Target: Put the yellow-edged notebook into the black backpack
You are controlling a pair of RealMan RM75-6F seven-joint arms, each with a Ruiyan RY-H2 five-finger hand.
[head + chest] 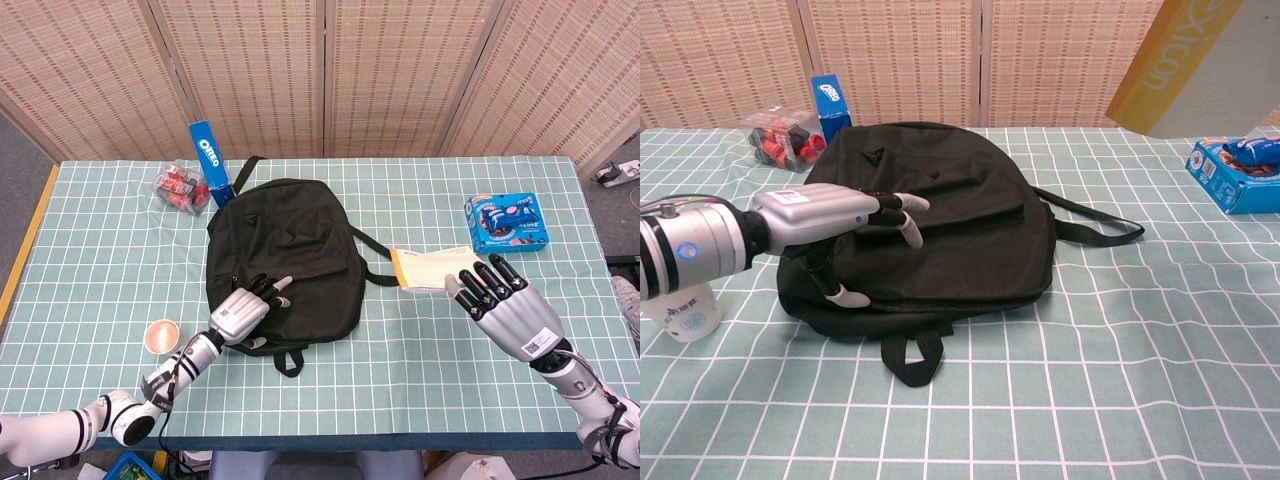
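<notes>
The right hand [505,307] grips the yellow-edged white notebook [432,267], raised just right of the soft black fabric backpack [283,262]. The left hand [248,306], fingers [902,214] released and spread, hovers at the backpack's near-left edge

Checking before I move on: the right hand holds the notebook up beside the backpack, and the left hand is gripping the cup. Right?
Not quite. The left hand isn't on the cup; the head view shows it over the backpack, fingers spread, with the cup standing apart. The right hand does hold the notebook up beside the backpack.
</notes>
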